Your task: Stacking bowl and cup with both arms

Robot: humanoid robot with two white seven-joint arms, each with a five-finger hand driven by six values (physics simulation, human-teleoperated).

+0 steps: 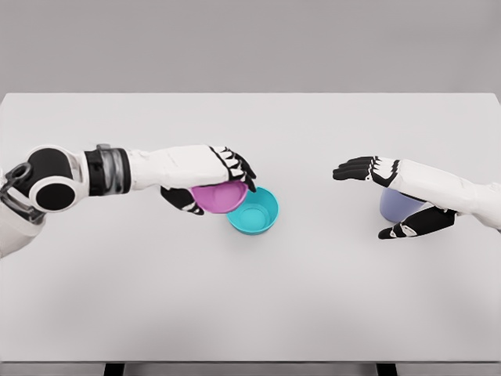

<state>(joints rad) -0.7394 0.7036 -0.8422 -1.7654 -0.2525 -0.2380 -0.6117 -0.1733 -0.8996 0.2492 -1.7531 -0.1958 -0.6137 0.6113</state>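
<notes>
Gripping pink bowl (218,196) in left hand (210,188), tilted at teal bowl (256,211) rim, mid-worktop (313,298). Right hand (391,200), well right of teal bowl, fingers extended around lavender cup (398,205); grasp unclear.

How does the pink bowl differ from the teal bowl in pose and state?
The pink bowl is tilted on its side in the grasp of the left hand, while the teal bowl sits upright on the table, held by nothing. The pink bowl's rim overlaps the teal bowl's left edge; the teal bowl's inside is mostly open to view. Both are small, round, plain-coloured bowls.
</notes>
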